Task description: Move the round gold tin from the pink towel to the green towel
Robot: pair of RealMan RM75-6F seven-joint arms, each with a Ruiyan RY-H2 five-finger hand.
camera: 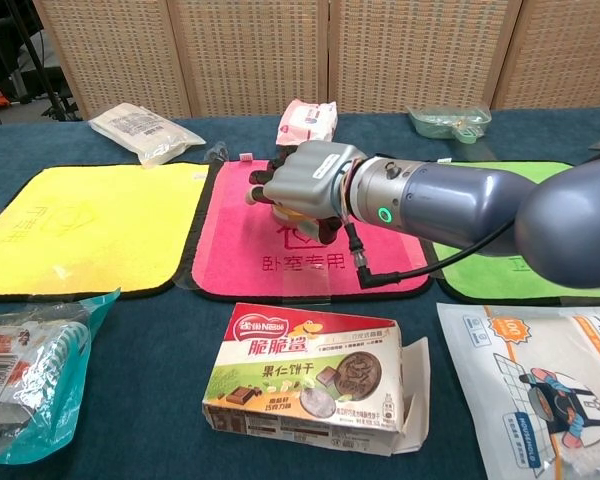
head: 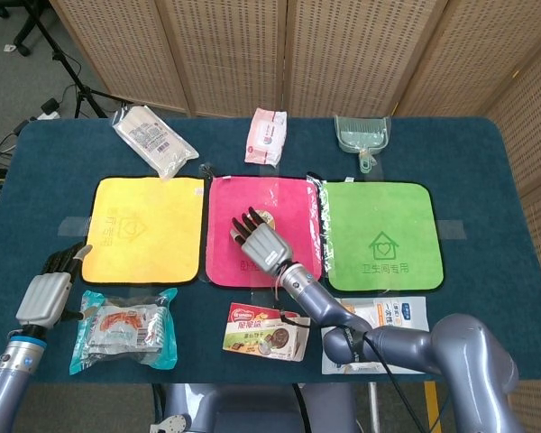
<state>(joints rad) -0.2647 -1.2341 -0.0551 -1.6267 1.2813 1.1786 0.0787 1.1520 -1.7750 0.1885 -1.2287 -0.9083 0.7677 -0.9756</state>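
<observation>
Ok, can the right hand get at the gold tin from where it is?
Probably yes: the right hand is right over the gold tin on the pink towel, nothing between them, though whether the fingers already touch it is hidden.

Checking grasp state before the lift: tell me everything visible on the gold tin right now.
The round gold tin sits on the pink towel, near its middle, mostly hidden under the right hand. Only a sliver of its light top shows in the head view, and a strip of gold side wall under the palm in the chest view. It looks like a low metal tin. The hand covers it from above, but whether the fingers grip it cannot be told.
</observation>
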